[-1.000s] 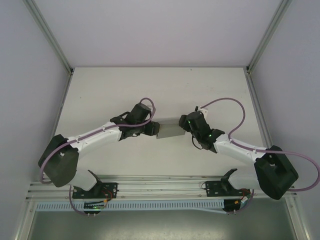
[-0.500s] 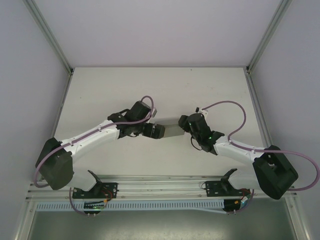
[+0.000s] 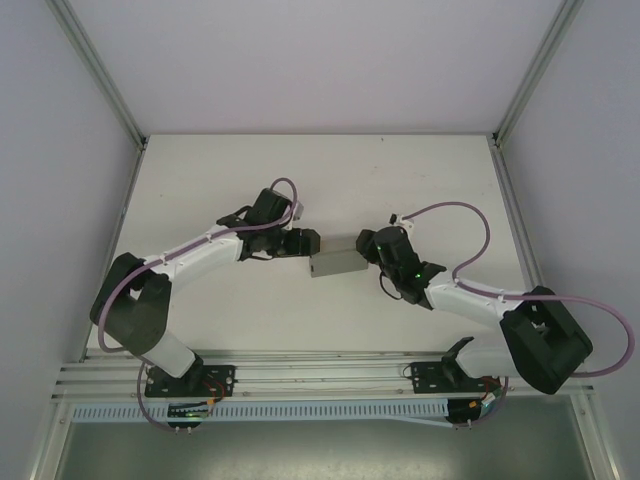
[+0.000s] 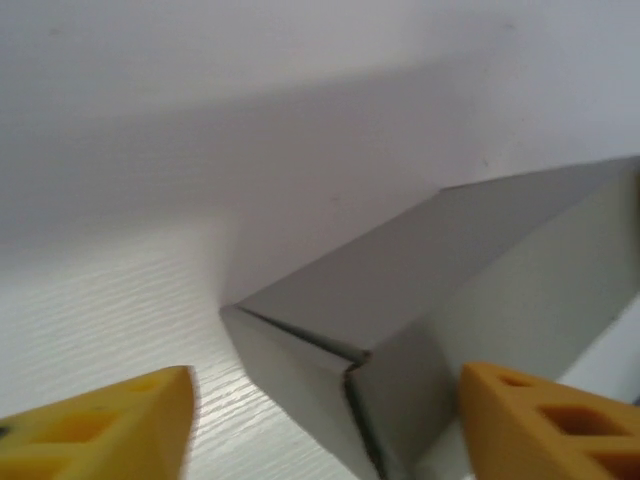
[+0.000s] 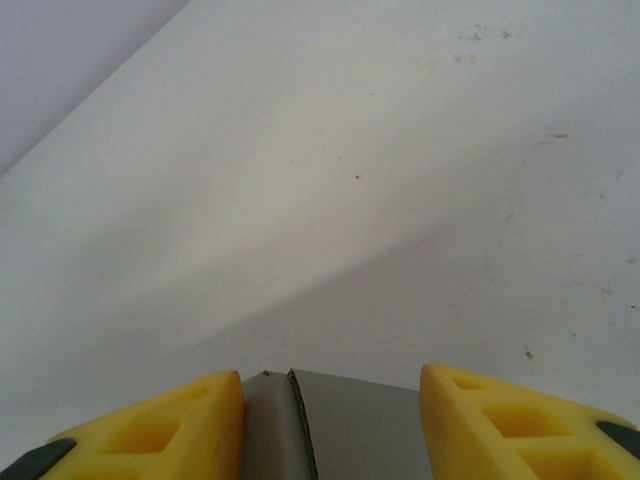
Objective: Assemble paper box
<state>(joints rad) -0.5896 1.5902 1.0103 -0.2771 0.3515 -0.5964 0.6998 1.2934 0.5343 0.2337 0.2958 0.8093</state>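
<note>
Near the middle of the white table surface, a low rectangular box of plain grey cardboard is set between the two arms. Its right end is pinched across its width by the yellow-fingered right gripper, seemingly to stop it sliding. The left gripper is spread around the box's left corner, one finger apart from the cardboard, probably so that the end wall can be pressed square; contact by the other cannot be told.

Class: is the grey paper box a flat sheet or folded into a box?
Folded: the paper box shows a top face and side walls meeting at a raised corner.
</note>
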